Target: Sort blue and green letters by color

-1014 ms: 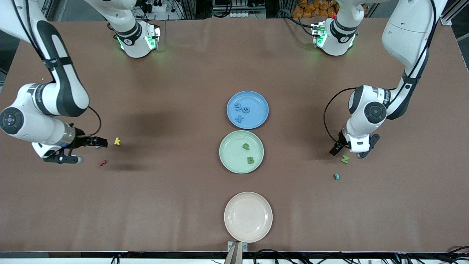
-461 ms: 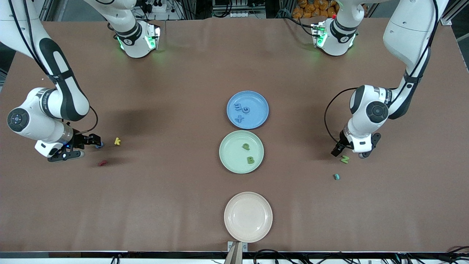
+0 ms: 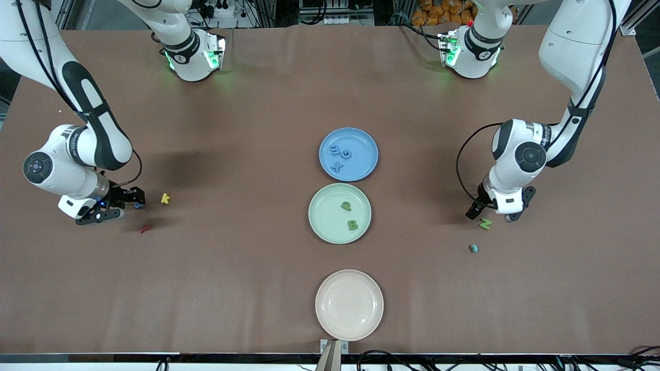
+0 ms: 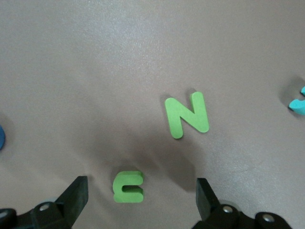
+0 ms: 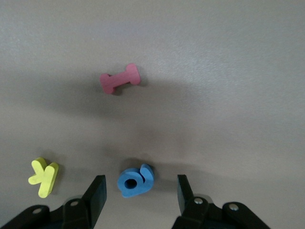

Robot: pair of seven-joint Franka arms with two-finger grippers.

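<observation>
The right end effector (image 5: 138,195) straddles the blue letter (image 5: 136,180) on the surface (image 3: 232,129), fingers partly open; a skewed pinch could flick it toward the yellow k (image 5: 44,176). The left end effector (image 4: 138,195), spread wide, hovers over the small green letter (image 4: 127,186).

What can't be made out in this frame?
- Front view: small green letter under the left pincer is hidden by the wrist.
- Front view: blue letter at the right pincer is a speck; contact unclear.
- Left wrist view: teal piece is cut off by the edge.
</observation>
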